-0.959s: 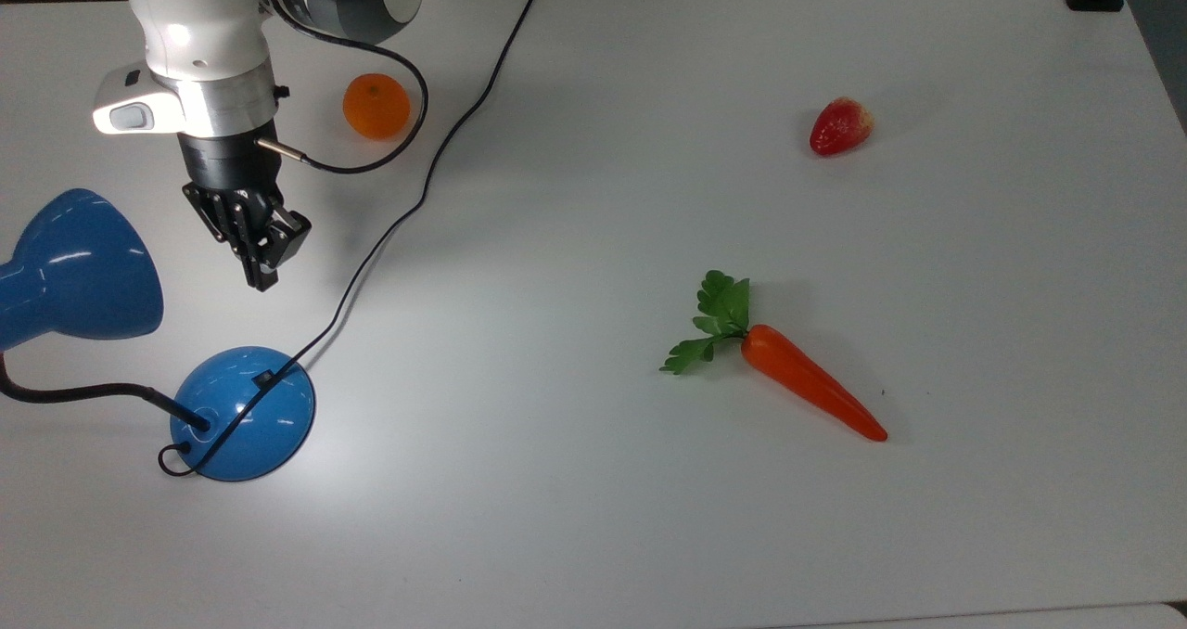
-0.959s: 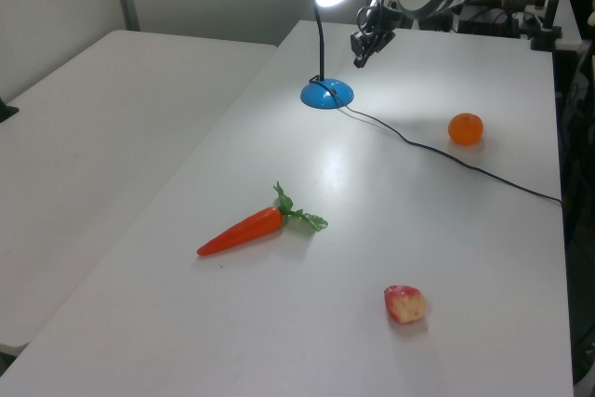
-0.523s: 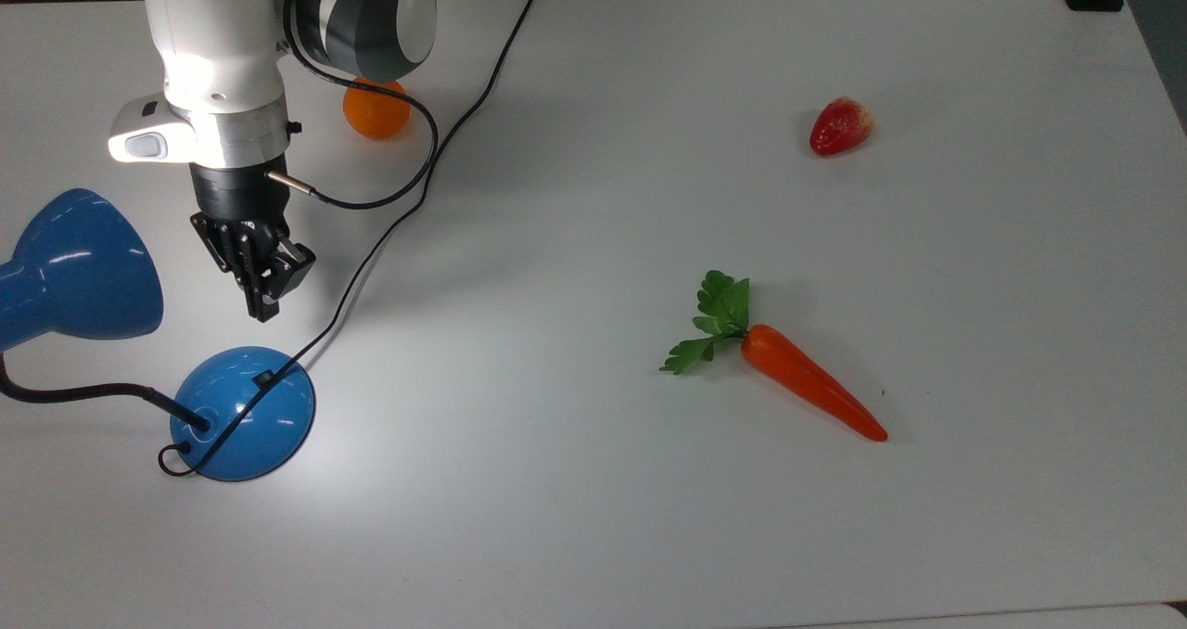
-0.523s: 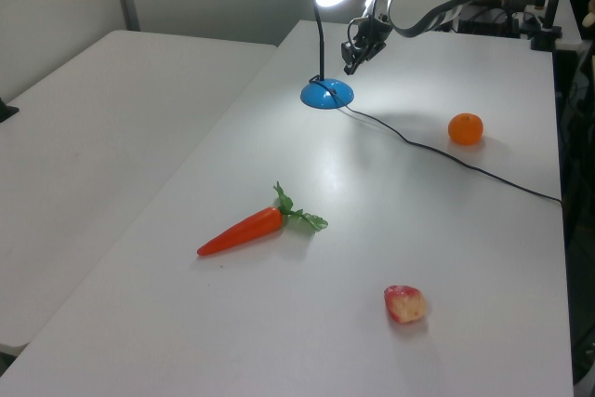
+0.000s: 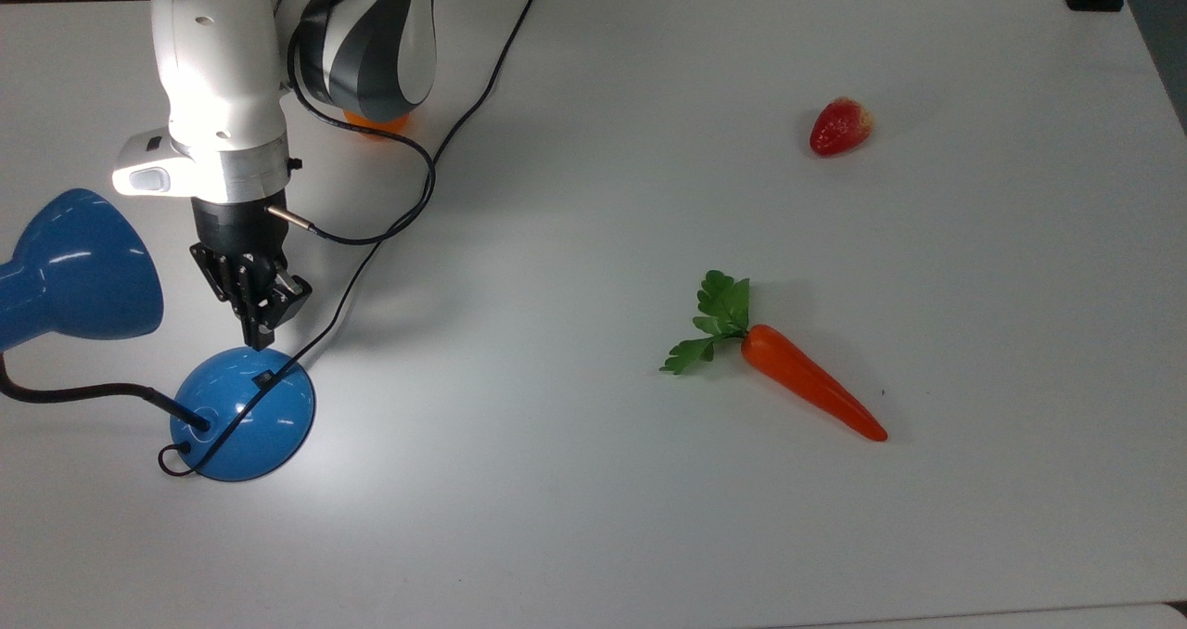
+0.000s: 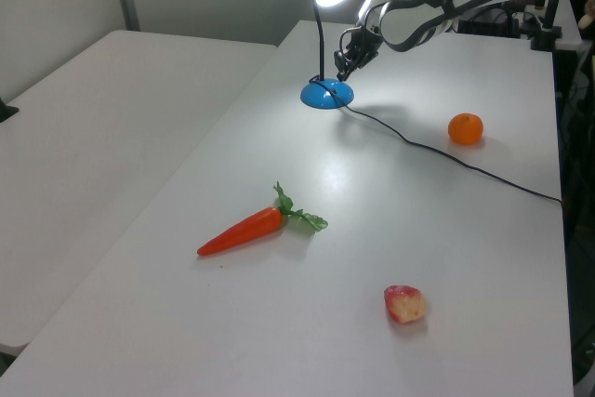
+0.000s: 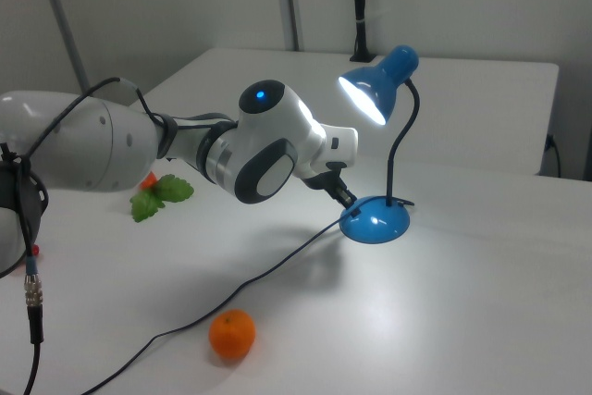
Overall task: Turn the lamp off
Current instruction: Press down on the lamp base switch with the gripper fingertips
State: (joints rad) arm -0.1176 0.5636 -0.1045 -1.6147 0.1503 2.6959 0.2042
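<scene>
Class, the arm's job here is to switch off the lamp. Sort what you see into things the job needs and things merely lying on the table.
Needed for the job:
- lamp, lit
- gripper, just above the lamp's base

Merely lying about:
- carrot
- strawberry
- orange

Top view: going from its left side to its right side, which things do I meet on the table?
Lamp → orange → carrot → strawberry.

The white table (image 5: 593,536) carries the lamp (image 5: 243,413) just beneath the gripper (image 5: 258,337), the orange (image 6: 465,128) behind it, and the carrot (image 5: 809,392) and strawberry (image 5: 840,126) well apart from it.
</scene>
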